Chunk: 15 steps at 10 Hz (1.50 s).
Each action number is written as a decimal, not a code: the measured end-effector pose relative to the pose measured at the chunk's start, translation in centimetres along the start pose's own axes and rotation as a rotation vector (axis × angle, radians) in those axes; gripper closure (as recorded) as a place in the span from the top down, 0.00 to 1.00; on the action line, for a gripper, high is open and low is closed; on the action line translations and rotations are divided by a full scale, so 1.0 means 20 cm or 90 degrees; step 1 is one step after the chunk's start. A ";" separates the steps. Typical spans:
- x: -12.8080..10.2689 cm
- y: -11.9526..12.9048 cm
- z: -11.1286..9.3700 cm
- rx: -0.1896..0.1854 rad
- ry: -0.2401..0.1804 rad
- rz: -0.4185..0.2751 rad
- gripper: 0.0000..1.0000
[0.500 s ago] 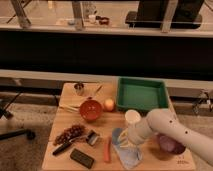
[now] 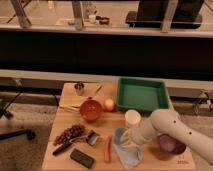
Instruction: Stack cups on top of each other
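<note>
The cream-white cup point(image 2: 132, 118) stands upright on the wooden table point(image 2: 65, 160), just in front of the green tray. My white arm reaches in from the right. Its gripper point(image 2: 131, 137) is low over the table right below the cream cup, mostly hidden by the wrist. A light blue shape point(image 2: 125, 150) lies under and in front of the gripper. It is not the light blue cup but something soft and flat. I cannot tell whether the gripper touches either cup.
A green tray point(image 2: 142, 94) sits at the back right and a dark purple bowl point(image 2: 171, 145) under my forearm. A red bowl point(image 2: 91, 109), an orange ball point(image 2: 109, 104), a tiny metal cup point(image 2: 79, 88), grapes point(image 2: 70, 132), a carrot point(image 2: 107, 149) and a black block point(image 2: 82, 157) lie to the left.
</note>
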 end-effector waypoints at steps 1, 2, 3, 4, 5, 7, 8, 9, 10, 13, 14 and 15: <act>0.01 0.01 -0.01 -0.002 0.001 0.003 0.00; 0.03 0.01 -0.02 -0.002 0.002 0.006 0.00; 0.04 0.02 -0.03 -0.002 0.003 0.010 0.00; 0.06 0.03 -0.04 -0.003 0.004 0.012 0.00; 0.07 0.04 -0.06 -0.004 0.007 0.015 0.00; 0.10 0.07 -0.07 -0.006 0.011 0.021 0.00; 0.11 0.07 -0.08 -0.005 0.012 0.024 0.00; 0.12 0.07 -0.09 -0.003 0.013 0.027 0.00; 0.13 0.08 -0.10 -0.003 0.014 0.030 0.00; 0.16 0.09 -0.14 -0.001 0.014 0.039 0.00; 0.17 0.10 -0.15 0.000 0.013 0.040 0.00; 0.17 0.11 -0.16 0.000 0.010 0.039 0.00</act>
